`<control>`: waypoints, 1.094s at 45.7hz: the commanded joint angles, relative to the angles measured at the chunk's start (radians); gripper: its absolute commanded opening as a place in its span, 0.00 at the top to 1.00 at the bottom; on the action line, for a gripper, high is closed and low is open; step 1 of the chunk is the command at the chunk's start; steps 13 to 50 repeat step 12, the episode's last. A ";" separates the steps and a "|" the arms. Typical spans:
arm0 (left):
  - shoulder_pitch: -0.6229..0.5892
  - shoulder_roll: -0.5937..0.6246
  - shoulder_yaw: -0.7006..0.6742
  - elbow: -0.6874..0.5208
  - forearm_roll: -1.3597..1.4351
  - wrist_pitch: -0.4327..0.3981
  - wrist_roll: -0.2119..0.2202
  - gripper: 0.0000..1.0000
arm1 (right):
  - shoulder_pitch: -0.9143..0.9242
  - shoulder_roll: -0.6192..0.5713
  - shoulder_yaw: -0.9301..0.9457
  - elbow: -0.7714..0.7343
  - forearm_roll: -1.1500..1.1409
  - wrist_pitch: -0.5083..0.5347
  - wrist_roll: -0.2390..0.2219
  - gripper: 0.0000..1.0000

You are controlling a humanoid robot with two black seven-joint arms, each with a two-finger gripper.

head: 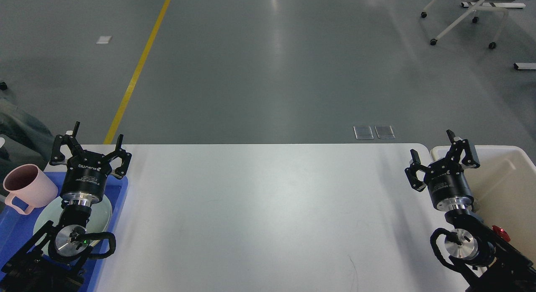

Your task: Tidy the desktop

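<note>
The white desktop (268,208) fills the middle of the head view and nothing lies on its bare surface. My left gripper (97,142) is open and empty, held above the far end of a blue tray (16,233) at the table's left edge. My right gripper (433,149) is open and empty, held over the desktop's right edge beside a cream bin (502,179).
The blue tray holds a pink mug (29,187) and a pale green plate (102,212), partly hidden by my left arm. A red item (498,231) lies in the cream bin. A wheeled chair (465,15) stands on the grey floor far right.
</note>
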 commanded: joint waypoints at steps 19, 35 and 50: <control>-0.001 0.000 0.000 0.000 0.000 0.000 0.000 0.04 | -0.018 0.046 0.038 0.008 0.020 -0.002 0.004 0.00; -0.001 0.000 0.000 0.000 0.000 0.000 0.000 0.04 | -0.018 0.046 0.038 0.008 0.020 -0.002 0.004 0.00; -0.001 0.000 0.000 0.000 0.000 0.000 0.000 0.04 | -0.018 0.046 0.038 0.008 0.020 -0.002 0.004 0.00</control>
